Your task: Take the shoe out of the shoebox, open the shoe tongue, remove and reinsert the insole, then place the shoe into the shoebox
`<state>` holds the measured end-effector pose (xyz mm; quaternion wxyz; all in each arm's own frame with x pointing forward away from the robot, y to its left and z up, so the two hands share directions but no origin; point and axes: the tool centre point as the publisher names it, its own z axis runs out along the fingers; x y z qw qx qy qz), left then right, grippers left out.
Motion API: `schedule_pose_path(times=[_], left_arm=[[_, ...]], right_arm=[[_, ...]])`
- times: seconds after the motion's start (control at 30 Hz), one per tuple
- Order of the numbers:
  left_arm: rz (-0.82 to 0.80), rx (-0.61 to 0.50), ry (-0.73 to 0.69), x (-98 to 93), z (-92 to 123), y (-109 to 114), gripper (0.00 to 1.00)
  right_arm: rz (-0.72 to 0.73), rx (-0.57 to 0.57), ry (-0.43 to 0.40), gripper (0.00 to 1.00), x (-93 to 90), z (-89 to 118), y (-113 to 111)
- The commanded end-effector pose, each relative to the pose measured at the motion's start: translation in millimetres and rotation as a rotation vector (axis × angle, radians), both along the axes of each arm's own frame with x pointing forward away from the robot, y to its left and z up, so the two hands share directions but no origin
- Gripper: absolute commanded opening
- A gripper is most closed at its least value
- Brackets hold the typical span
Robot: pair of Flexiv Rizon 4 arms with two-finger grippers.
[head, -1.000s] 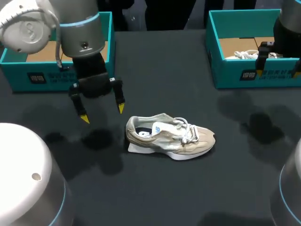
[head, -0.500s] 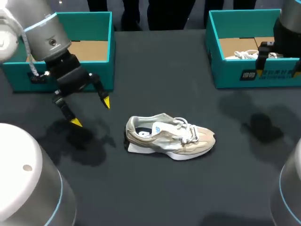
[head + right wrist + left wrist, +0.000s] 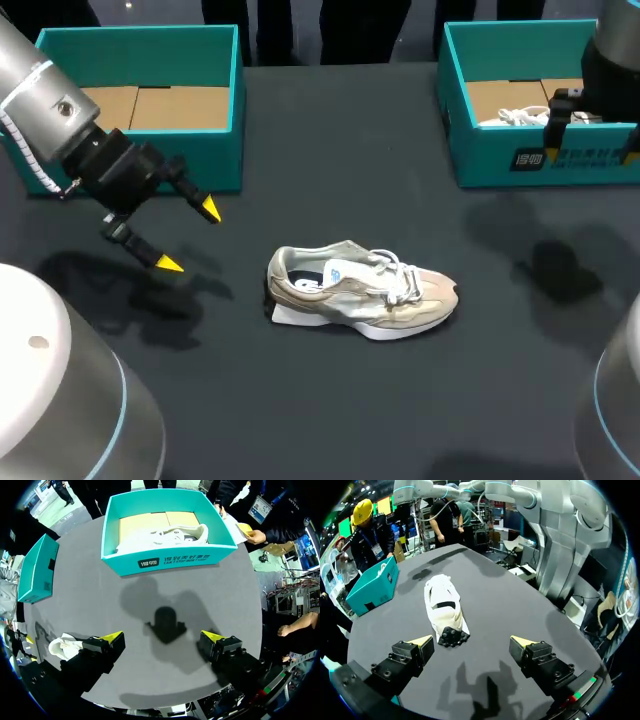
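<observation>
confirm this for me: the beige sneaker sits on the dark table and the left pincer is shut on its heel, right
Not quite. The beige sneaker sits on the dark table, but the left pincer is open and empty, apart from its heel. The head view shows the gap between them.

The left arm comes in from the heel side of the shoe. It is tilted, so the left pincer points toward the heel, near it but apart, with its fingers spread wide and nothing between them. The right arm hangs well beyond the shoe's toe. The right pincer faces straight down, fingers likewise wide apart and holding nothing.
</observation>
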<state>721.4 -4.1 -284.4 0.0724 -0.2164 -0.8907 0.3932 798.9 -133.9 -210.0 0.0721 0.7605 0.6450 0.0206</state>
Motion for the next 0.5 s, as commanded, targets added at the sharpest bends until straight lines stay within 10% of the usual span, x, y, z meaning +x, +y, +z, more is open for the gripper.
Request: schedule_pose_path(times=[0.03,0.5], left_arm=[[0.159,-0.186,0.05,-6.5,-26.6,3.5,1.0],[0.295,-0.295,0.122,-10.2,-52.7,-2.0,1.0]], right_arm=[[0.0,0.0,0.0,1.0,0.1,-0.5,0.1],[0.0,0.0,0.0,1.0,0.1,-0.5,0.1]])
